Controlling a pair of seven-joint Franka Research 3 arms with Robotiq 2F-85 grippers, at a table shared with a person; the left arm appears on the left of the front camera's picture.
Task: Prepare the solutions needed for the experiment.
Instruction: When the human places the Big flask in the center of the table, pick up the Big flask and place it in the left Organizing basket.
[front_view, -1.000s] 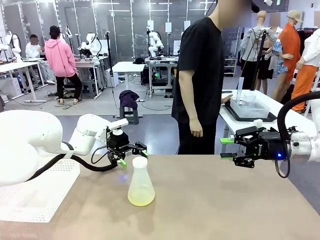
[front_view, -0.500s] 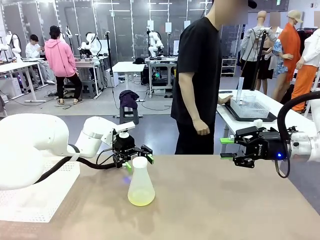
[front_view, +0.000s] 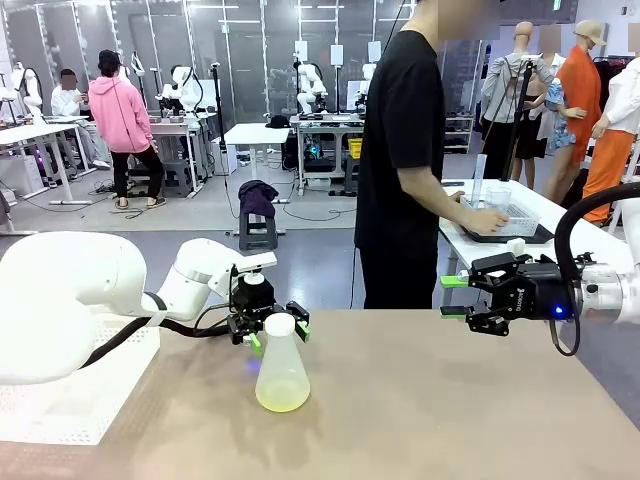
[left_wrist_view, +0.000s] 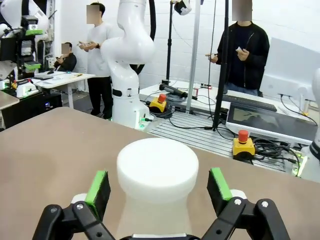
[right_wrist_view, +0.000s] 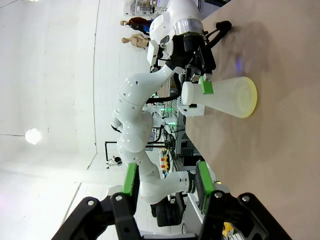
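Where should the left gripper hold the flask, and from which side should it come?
Probably at the neck, just under the white cap. The flask stands upright, its cone widening toward the base, so the narrow neck fits best. Come level from the far side in the front view: the left gripper is open there, one pad on each side of the cap.

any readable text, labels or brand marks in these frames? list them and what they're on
None can be read.
Right gripper: small pale print on its black body, too blurred to read.
Flask: no graduations or label visible on its translucent wall or white cap.
White sheets on posts in the background: too small to read.
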